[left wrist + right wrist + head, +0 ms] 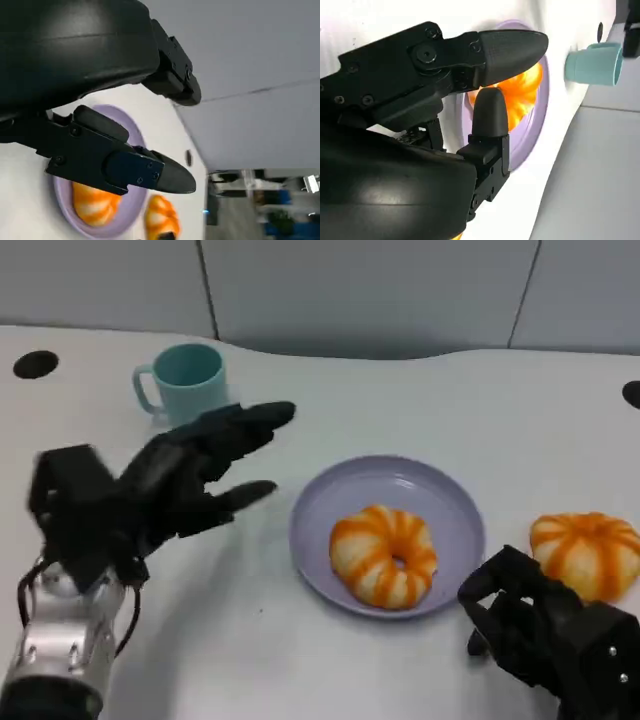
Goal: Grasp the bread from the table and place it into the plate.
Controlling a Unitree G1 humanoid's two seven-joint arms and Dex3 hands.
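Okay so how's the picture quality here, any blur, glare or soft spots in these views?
Head view: even light, soft overall, left hand slightly smeared, faint shadows under the plate. Left wrist view: hand shell sharp, bread and background room blurred. Right wrist view: table washed out white, cup soft.

- Your left hand (190, 475): matte black, blocky segmented fingers with rounded tips, small screws along them.
- Left forearm (58, 640): silver metal, thin black cables at the wrist.
- Your right hand (545, 630): black, angular, screw-studded; rounded glossy shell behind it.
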